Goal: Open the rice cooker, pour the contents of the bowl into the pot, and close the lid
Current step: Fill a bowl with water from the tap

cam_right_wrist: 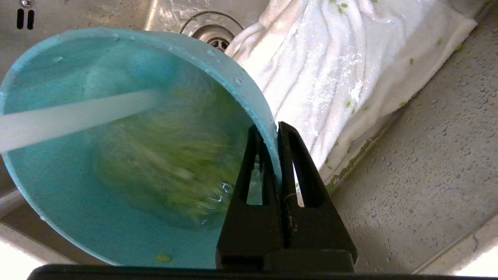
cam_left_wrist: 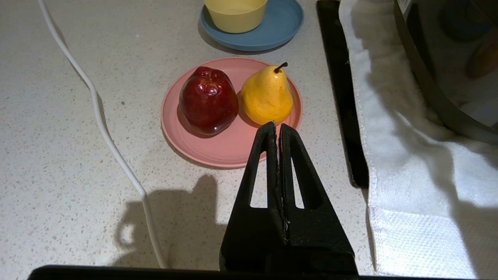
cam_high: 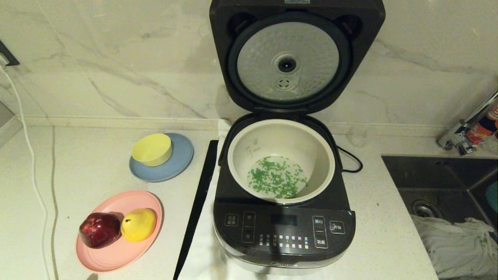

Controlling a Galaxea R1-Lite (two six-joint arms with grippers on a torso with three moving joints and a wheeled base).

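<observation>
The rice cooker (cam_high: 284,229) stands mid-counter with its lid (cam_high: 295,58) swung upright, silver inner plate facing me. Its cream pot (cam_high: 281,128) holds green contents (cam_high: 276,177) spread over the bottom. Down in the sink, my right gripper (cam_right_wrist: 272,128) is shut on the rim of the teal bowl (cam_right_wrist: 78,194), one finger inside and one outside. A stream of water (cam_right_wrist: 70,116) runs into the bowl, where more green bits (cam_right_wrist: 167,155) swirl. A sliver of the bowl (cam_high: 493,196) shows at the head view's right edge. My left gripper (cam_left_wrist: 277,126) hangs shut and empty over the counter beside the pink plate (cam_left_wrist: 218,151).
A red apple (cam_high: 100,229) and yellow pear (cam_high: 138,224) lie on the pink plate. A yellow bowl (cam_high: 152,149) sits on a blue plate (cam_high: 179,163). A white towel (cam_left_wrist: 408,155) lies under the cooker. The sink (cam_high: 435,179) holds a white cloth (cam_high: 459,241); the tap (cam_high: 472,124) is behind it.
</observation>
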